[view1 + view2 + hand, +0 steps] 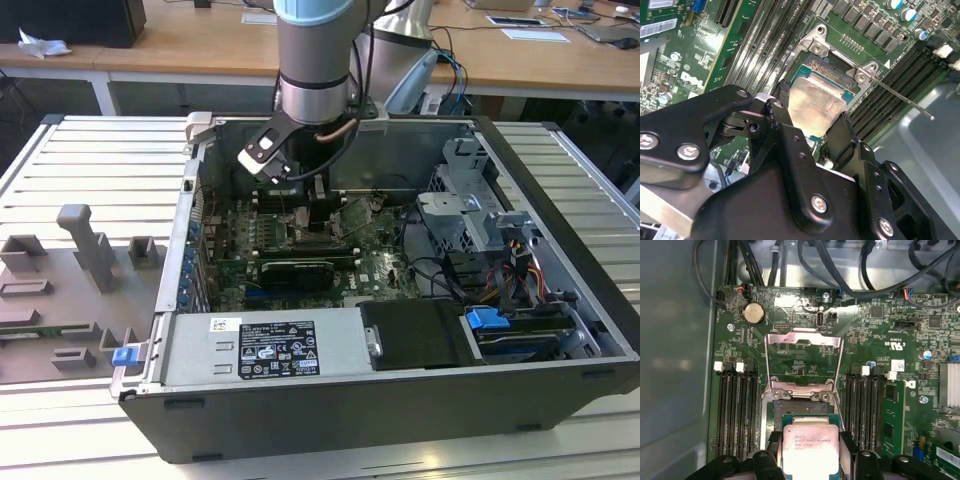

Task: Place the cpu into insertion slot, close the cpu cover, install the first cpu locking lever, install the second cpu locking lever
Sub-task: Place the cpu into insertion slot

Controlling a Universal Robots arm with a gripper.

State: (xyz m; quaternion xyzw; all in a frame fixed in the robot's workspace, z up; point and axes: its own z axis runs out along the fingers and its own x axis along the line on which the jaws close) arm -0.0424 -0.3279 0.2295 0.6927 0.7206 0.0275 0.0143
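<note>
The gripper's point(812, 115) black fingers clamp two opposite edges of the cpu point(810, 447), held flat with its silvery top up. The chip lies directly over the insertion slot point(800, 407), its edges roughly square to the socket rim; whether it is seated, I cannot tell. Beyond the slot, the cpu cover point(790, 337) stands swung open.

Arm point(315, 60) vertical, pincer point(812, 107) clamping cpu point(810, 452)

A pale, ribbed metal worktop point(90, 160) spreads across the exterior view. Behind it runs a long wooden desk point(200, 45) on white legs, strewn with papers point(535, 34) and, at the exterior view's left, what may be a dark box point(70, 20). The light is even.
</note>
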